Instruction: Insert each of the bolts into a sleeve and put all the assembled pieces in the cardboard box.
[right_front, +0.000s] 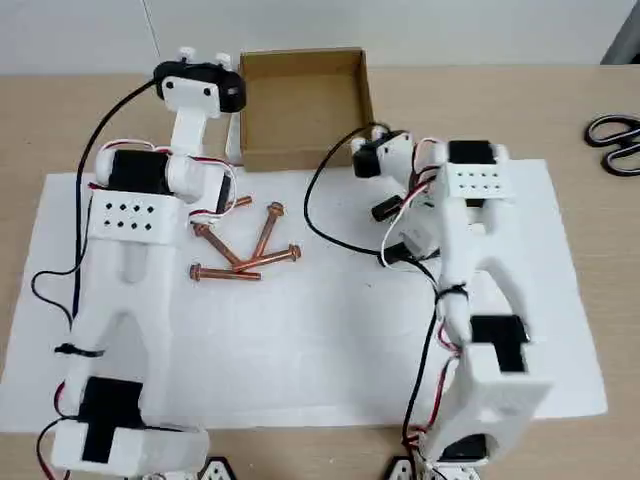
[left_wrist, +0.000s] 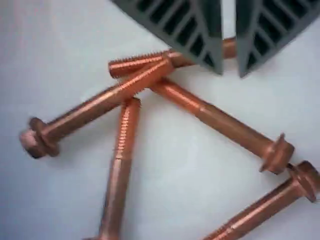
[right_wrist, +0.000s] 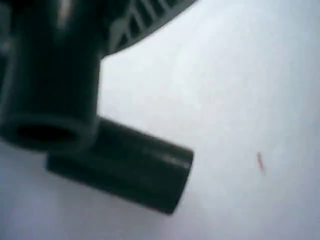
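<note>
The cardboard box (right_front: 352, 100) sits open at the far edge of the white sheet (right_front: 330, 340), with nothing visible inside it from overhead. The copper bolts (right_front: 262, 260) lie loose on the sheet a short way in front of the box, off toward its left corner, fanned out and crossing one another. Up close, the threaded ends of several bolts meet and overlap while their flanged heads point outward. The left gripper (left_wrist: 229, 60) hangs right over that pile in front of the box. Its two ribbed jaws are parted by a narrow slit and pinch nothing, and the shank of one bolt shows through the gap beneath them. The right gripper (right_front: 395, 205) is in front of the box's right corner, and as far as I can see it is clamped on a black sleeve (right_wrist: 50, 90), held with its open end facing the wrist camera. A second sleeve (right_wrist: 125, 172) lies on its side on the sheet just under it. A pair of scissors (right_front: 615, 140) rests on the bare table, well off to the right of the box.
</note>
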